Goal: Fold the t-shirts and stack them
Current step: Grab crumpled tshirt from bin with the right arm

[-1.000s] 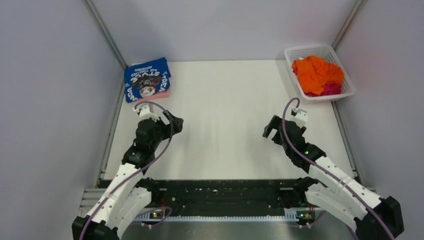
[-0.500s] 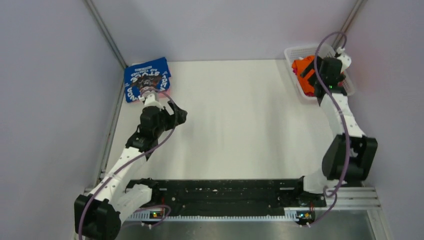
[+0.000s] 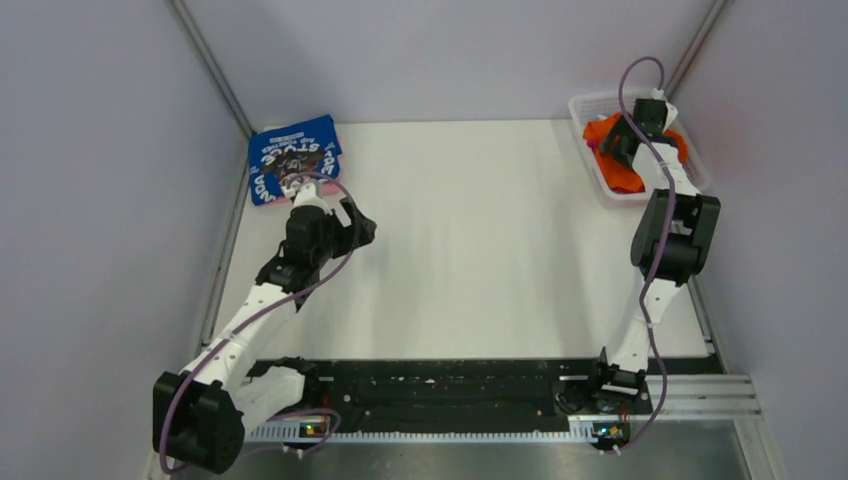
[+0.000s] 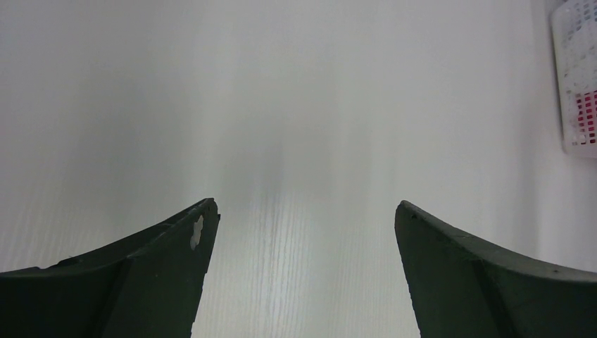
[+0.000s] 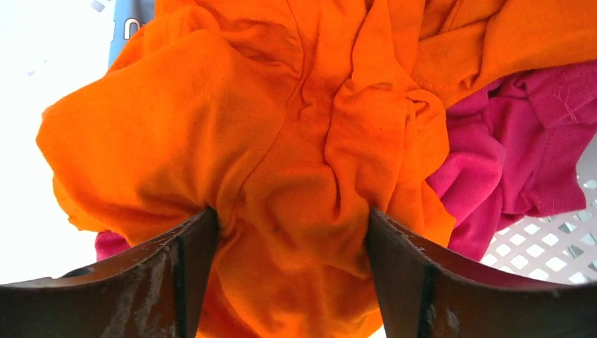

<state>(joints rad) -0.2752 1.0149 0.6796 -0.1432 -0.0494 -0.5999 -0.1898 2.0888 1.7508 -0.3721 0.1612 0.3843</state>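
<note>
A crumpled bright orange t-shirt (image 5: 281,127) fills the white lattice basket (image 3: 598,101) at the back right, lying over a magenta one (image 5: 507,141). My right gripper (image 5: 290,215) reaches down into the basket (image 5: 549,246). Its jaws stand open, and both fingers press into a bunched fold of orange cloth between them. A folded blue t-shirt with white lettering (image 3: 293,160) lies at the back left corner. My left gripper (image 3: 360,232) hovers just in front of it, wide open (image 4: 303,208) with only bare table between its fingers.
The right arm (image 3: 668,235) stretches up along the table's right edge. A strip of blue cloth (image 5: 130,21) shows beyond the orange t-shirt (image 3: 624,176). Grey walls close in the table on both sides and at the back. The basket's side (image 4: 577,42) shows in the left wrist view.
My right arm has swung from mid-table out to the basket, dropped onto the orange t-shirt, and its jaws have narrowed. The left arm has reached slightly further back.
</note>
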